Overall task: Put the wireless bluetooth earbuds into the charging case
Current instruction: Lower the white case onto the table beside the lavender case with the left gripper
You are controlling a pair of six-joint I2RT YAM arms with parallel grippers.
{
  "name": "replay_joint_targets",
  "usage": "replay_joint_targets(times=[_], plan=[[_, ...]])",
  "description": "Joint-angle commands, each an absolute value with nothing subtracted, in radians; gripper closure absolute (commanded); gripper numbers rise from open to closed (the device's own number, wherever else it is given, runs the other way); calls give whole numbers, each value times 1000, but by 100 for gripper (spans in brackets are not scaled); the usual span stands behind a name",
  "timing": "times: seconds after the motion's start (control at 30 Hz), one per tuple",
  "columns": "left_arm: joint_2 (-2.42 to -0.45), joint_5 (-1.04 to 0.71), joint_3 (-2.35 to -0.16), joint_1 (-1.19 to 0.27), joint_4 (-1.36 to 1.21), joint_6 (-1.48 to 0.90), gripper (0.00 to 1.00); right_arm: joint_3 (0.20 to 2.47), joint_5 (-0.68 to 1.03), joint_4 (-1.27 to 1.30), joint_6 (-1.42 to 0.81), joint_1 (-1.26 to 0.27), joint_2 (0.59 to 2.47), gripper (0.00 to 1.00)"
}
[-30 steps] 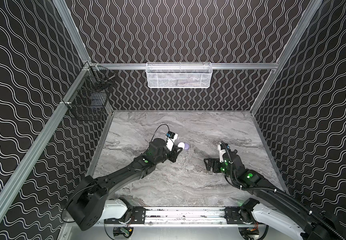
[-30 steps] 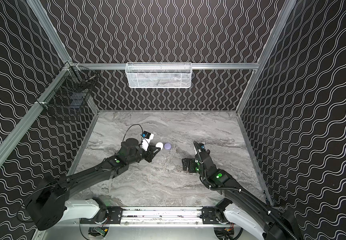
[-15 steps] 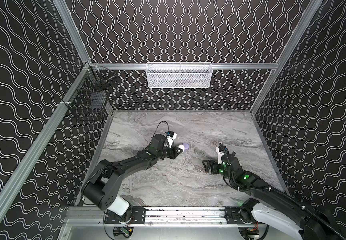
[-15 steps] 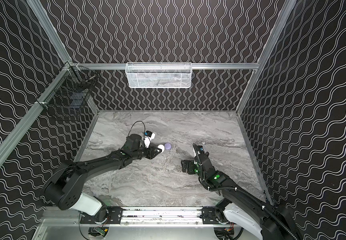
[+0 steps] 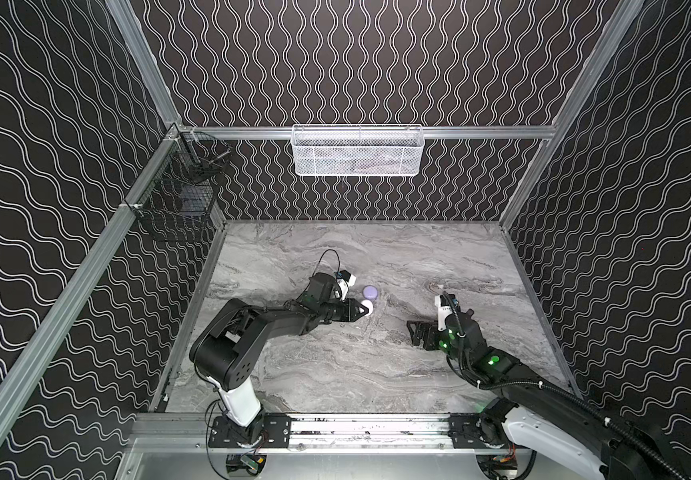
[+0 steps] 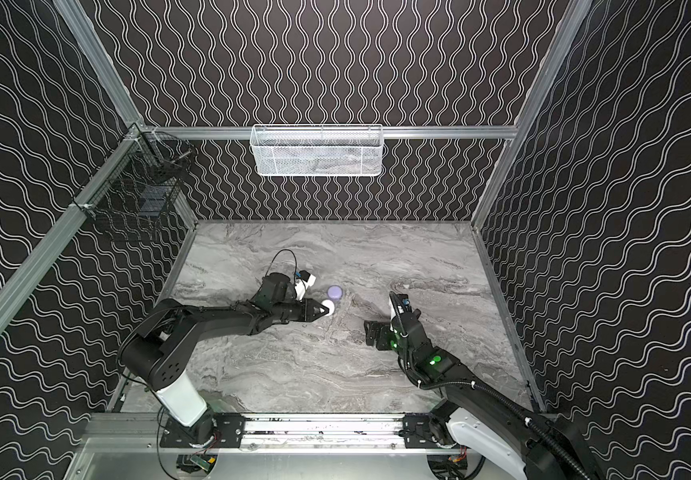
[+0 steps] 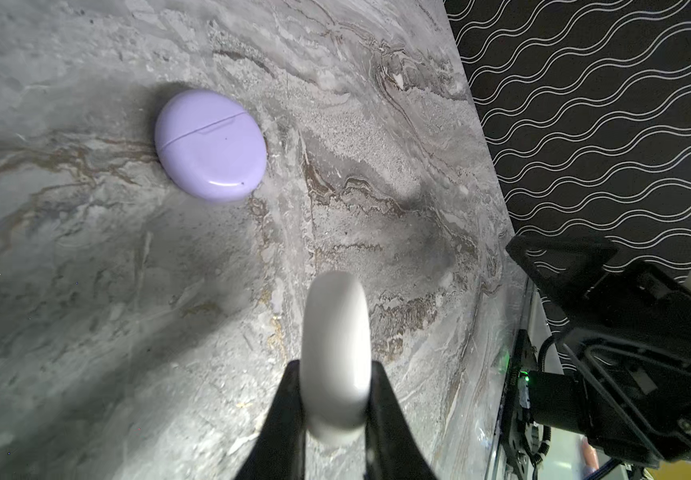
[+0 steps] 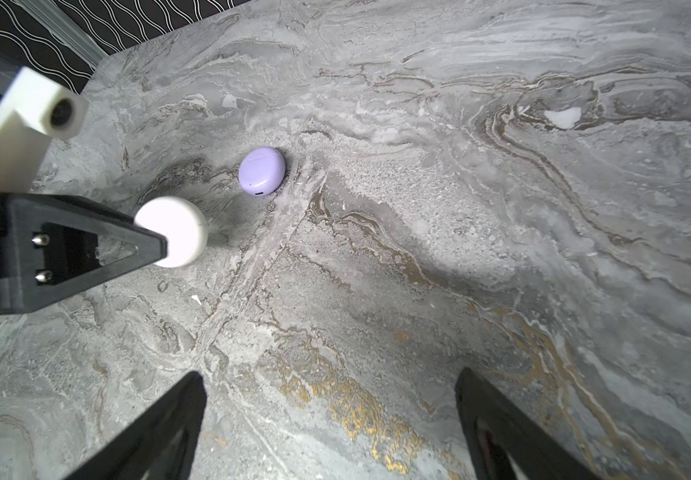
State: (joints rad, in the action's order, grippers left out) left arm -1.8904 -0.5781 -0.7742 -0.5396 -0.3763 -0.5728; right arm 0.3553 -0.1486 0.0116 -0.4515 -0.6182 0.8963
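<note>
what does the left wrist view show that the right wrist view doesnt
Only left wrist: the white case edge-on between the left gripper's fingers, plus the right arm by the wall. Only right wrist: the right gripper's own open, empty jaws and the white case's round face. Both: the closed lavender case lying on the marble table.

Black walls (image 5: 377, 62) all round, rippling with thin white wavy lines. The table (image 5: 335, 374) is grey marble, brown and gold veins running through. There's a lilac case (image 5: 370, 292), and a glossy white case (image 5: 367, 307) just near it. A white mesh basket (image 5: 356, 151) far back, a black wire basket (image 5: 177, 203) on the left. The arms (image 5: 277, 322) are black, green lights glowing.
</note>
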Motion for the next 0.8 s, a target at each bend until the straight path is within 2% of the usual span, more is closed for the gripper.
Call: replay_joint_targets(times=[0.0, 0.77], plan=[[-1901, -603, -778, -534, -408, -575, 100, 351, -163, 58, -437, -619, 893, 5], [-1969, -577, -788, -500, -314, -567, 100, 367, -199, 49, -436, -630, 924, 7]])
